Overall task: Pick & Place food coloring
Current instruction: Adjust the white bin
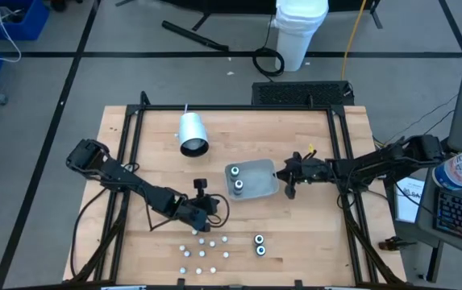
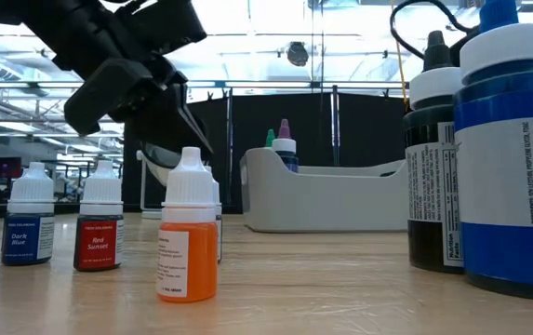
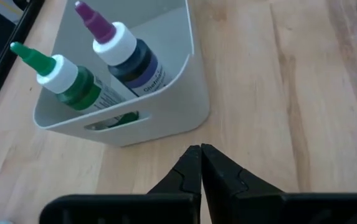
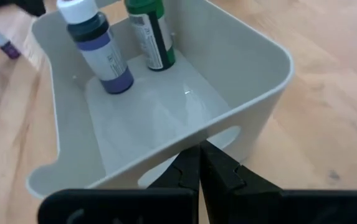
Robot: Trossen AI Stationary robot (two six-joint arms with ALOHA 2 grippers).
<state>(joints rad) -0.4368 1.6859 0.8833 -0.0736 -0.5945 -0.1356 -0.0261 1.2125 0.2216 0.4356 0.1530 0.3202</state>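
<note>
1. The grey tray (image 1: 264,171) stands mid-table with two food-coloring bottles in it, a purple-tipped bottle (image 3: 123,55) and a green-tipped bottle (image 3: 63,81). A nudge from either arm would likely slide the tray or tip them.
2. The small loose bottles (image 1: 204,250) cluster at the near edge, and the orange bottle (image 2: 189,237) stands upright. A careless sweep could topple neighbours.
3. The left gripper (image 3: 200,165) hovers between the tray and the cluster, fingers pressed together, holding nothing.
4. The right gripper (image 4: 199,163) sits at the tray's rim, fingers together, empty.
</note>
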